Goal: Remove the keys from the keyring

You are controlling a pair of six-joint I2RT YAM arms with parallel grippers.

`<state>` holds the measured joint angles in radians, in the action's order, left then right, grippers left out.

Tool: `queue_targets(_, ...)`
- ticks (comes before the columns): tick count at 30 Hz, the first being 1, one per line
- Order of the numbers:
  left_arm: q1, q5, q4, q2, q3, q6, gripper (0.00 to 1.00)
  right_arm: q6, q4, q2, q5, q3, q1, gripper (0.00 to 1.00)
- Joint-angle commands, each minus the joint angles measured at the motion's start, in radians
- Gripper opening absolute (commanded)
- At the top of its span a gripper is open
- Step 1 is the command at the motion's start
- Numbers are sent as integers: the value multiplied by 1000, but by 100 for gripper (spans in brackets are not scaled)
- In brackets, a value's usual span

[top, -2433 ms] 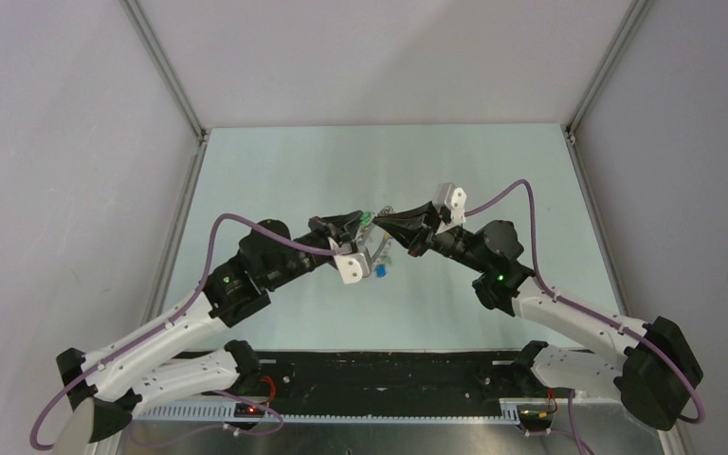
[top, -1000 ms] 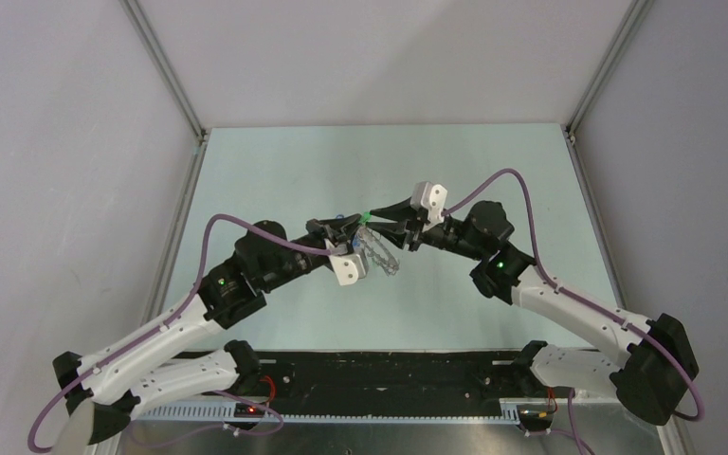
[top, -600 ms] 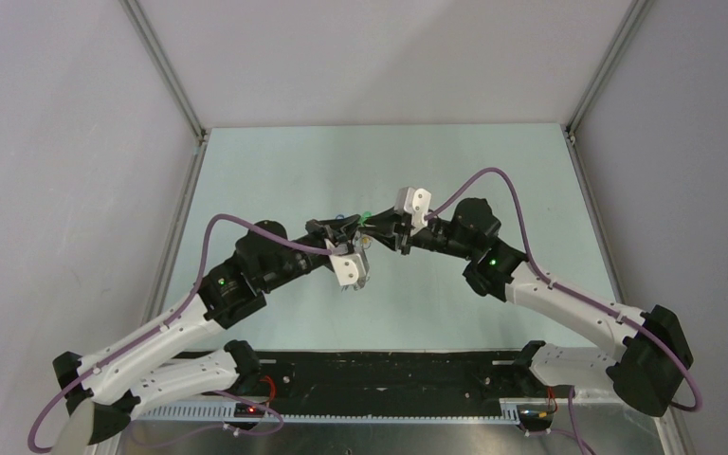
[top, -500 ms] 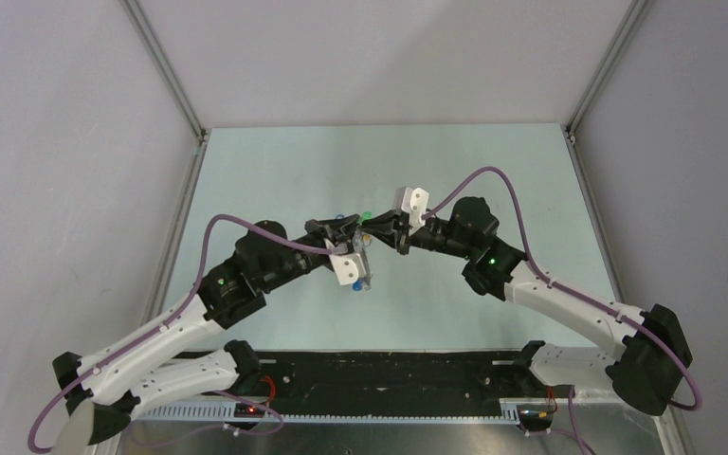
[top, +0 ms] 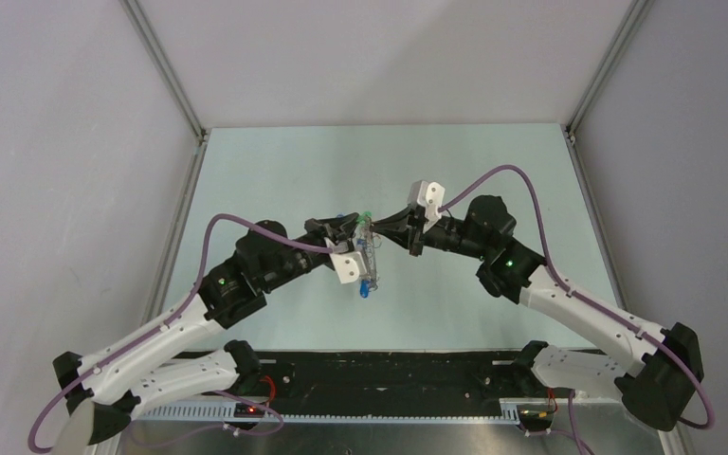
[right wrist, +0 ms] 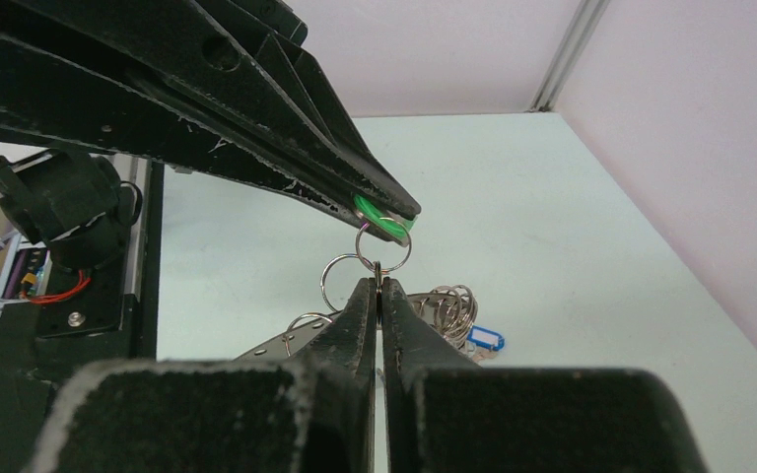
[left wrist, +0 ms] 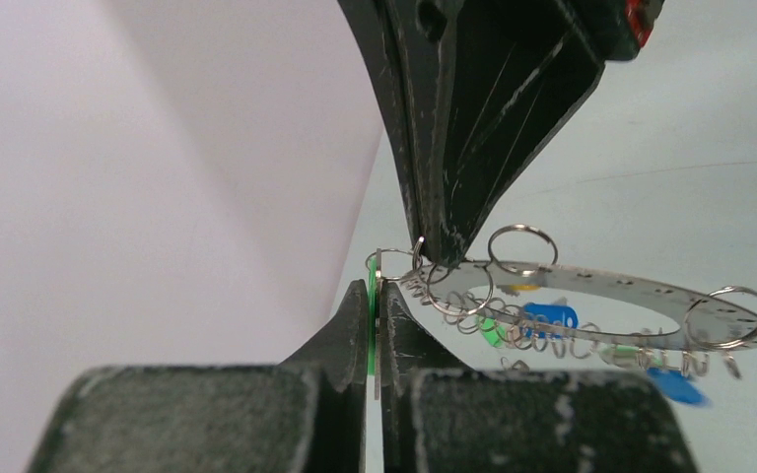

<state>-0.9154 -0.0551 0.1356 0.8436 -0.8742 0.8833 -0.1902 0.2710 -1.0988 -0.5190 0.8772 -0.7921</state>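
The grey flat keyring [top: 369,261] hangs in the air between both grippers, with small split rings and blue-tagged keys [top: 365,286] dangling below. My left gripper [top: 357,227] is shut on a green-tagged key [left wrist: 370,307]; its jaws [left wrist: 376,286] pinch the tag and the key blade. My right gripper [top: 380,231] is shut on the keyring's edge [right wrist: 378,284]. In the left wrist view the keyring [left wrist: 631,287] stretches right, carrying blue [left wrist: 550,315], green and yellow tags. In the right wrist view the green tag [right wrist: 376,216] sits at the left fingers' tip [right wrist: 207,108].
The pale green table [top: 275,180] lies below the raised grippers. Grey walls and metal frame posts [top: 166,71] enclose it left, right and behind. A black strip with a cable channel [top: 389,374] runs along the near edge by the arm bases.
My right gripper moved left toward the left gripper, then drew back right a little. The keyring swung and now hangs downward with the blue tags lowest. The left arm stayed nearly still.
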Motion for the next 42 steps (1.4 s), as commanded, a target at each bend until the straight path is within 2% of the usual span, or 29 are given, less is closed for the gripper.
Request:
queue_targets(1,12,23,-83,4,-15,15,0,68,25,59,-35,21,11,0)
queue_targets(19,12,-25,-67,32,-7,33,0,139,118,83,-87,14,13,0)
queue_targets(25,10,-85,-51,31,-5,34,0,164,172,68,-28,13,12,0)
queue_targets(31,10,-70,-45,37,-6,39,0,187,213,63,-38,14,12,0)
queue_targets(42,12,-18,-46,41,-18,34,0,272,155,48,-135,14,11,0)
